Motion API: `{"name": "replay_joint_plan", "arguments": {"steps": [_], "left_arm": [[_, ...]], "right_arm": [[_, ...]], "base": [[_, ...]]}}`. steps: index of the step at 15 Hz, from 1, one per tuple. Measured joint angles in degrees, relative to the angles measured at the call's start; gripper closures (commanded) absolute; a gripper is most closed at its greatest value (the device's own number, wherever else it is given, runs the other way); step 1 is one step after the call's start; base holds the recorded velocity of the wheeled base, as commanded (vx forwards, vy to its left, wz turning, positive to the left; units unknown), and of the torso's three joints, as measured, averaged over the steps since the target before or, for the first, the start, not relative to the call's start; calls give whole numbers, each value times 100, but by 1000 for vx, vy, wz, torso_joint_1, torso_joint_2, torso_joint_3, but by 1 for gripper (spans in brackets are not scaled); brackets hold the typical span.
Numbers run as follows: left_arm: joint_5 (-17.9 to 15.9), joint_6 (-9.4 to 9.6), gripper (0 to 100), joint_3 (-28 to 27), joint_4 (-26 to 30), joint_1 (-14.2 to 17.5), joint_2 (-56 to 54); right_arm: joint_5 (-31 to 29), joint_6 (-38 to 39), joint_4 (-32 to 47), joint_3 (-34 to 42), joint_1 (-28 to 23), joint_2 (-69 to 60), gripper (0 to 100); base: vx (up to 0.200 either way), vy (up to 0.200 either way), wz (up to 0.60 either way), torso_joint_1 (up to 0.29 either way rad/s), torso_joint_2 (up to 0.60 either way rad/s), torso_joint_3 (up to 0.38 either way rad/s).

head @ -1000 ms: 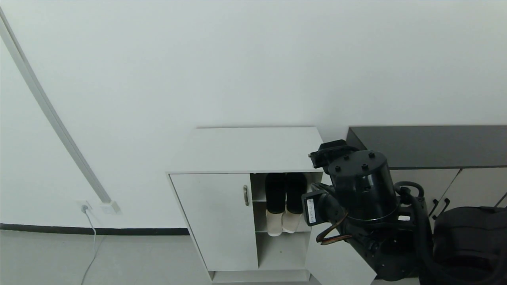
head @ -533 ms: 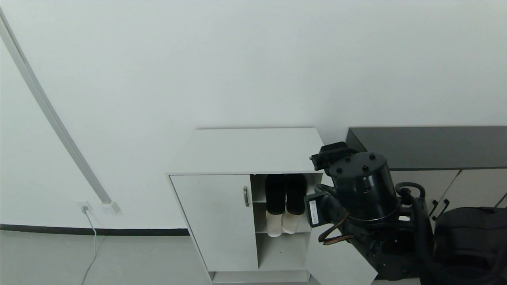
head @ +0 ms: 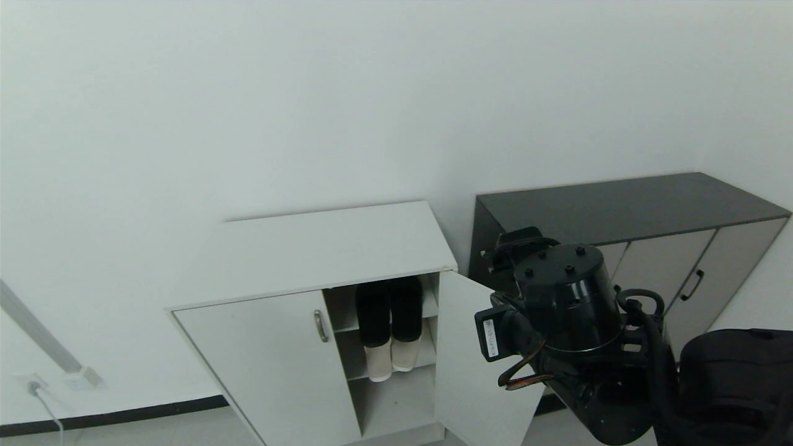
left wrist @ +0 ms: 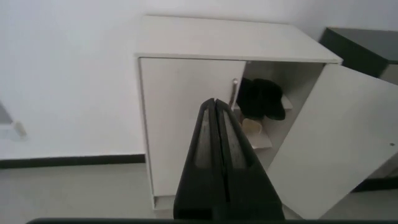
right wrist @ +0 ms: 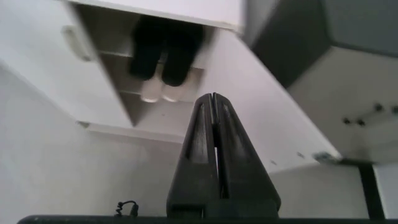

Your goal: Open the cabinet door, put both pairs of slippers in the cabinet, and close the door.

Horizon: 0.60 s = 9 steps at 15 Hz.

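The white cabinet (head: 322, 248) stands against the wall with its left door (head: 272, 371) closed and its right door (head: 471, 365) swung open. Inside, a black pair of slippers (head: 389, 310) sits on the upper shelf and a white pair (head: 390, 360) on the shelf below. My left gripper (left wrist: 214, 101) is shut and empty, held in front of the cabinet, facing the black pair (left wrist: 264, 99) and the open door (left wrist: 336, 137). My right gripper (right wrist: 213, 95) is also shut and empty, hanging low in front of the opening, near the open door (right wrist: 261, 118) and below the slippers (right wrist: 165, 53).
A dark-topped sideboard (head: 619, 204) with grey doors stands right of the cabinet, just behind the open door. A wall socket with a cable (head: 34, 389) sits low at the far left. Bare floor lies before the cabinet.
The whole head picture has shifted: the camera moved, so the cabinet now sits further left and at an angle. The slippers rest on the same shelves. The right door looks about as widely open as before.
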Motion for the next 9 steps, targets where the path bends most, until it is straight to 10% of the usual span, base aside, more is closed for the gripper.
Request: {"name": "replay_joint_plan", "arguments": {"steps": [9], "left_arm": [[5, -2, 100, 2, 0, 10, 0]], "right_arm": [[5, -9, -88, -2, -105, 72, 100]], "base": [[-22, 0, 0, 0, 0, 0]]}}
